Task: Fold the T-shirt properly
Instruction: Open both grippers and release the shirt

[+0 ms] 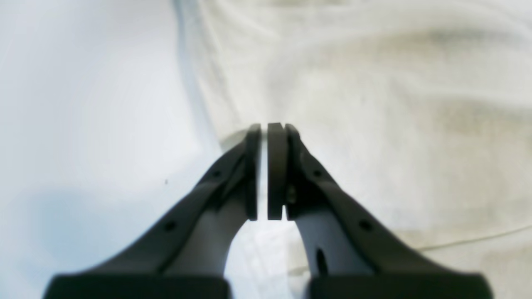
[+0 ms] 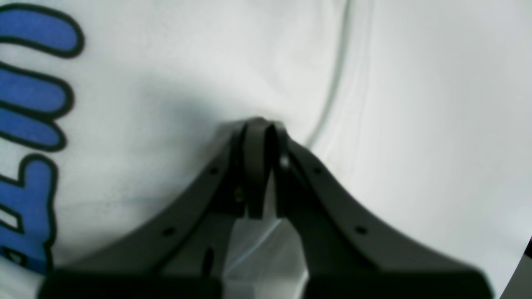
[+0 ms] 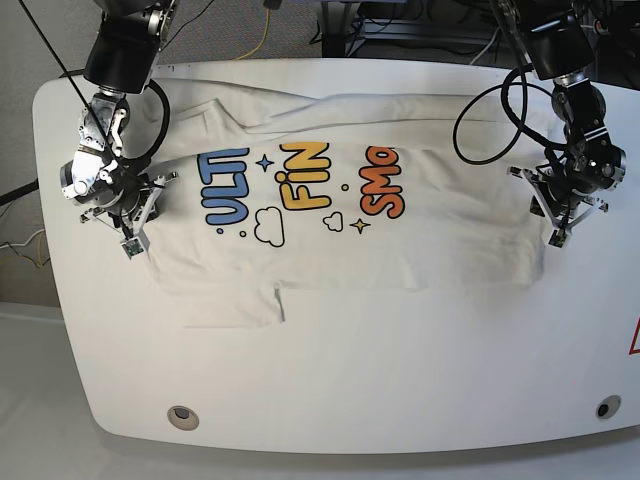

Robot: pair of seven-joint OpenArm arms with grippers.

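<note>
The T-shirt lies spread out sideways on the white counter, nearer the far edge, print side up. It looks soft, light and floppy, so it will bend and wrinkle easily. The side hems look like good places to hold. The left gripper sits at one end with its fingers closed, empty, above the cloth edge. The right gripper is just above the other end, fingers closed too.
</note>
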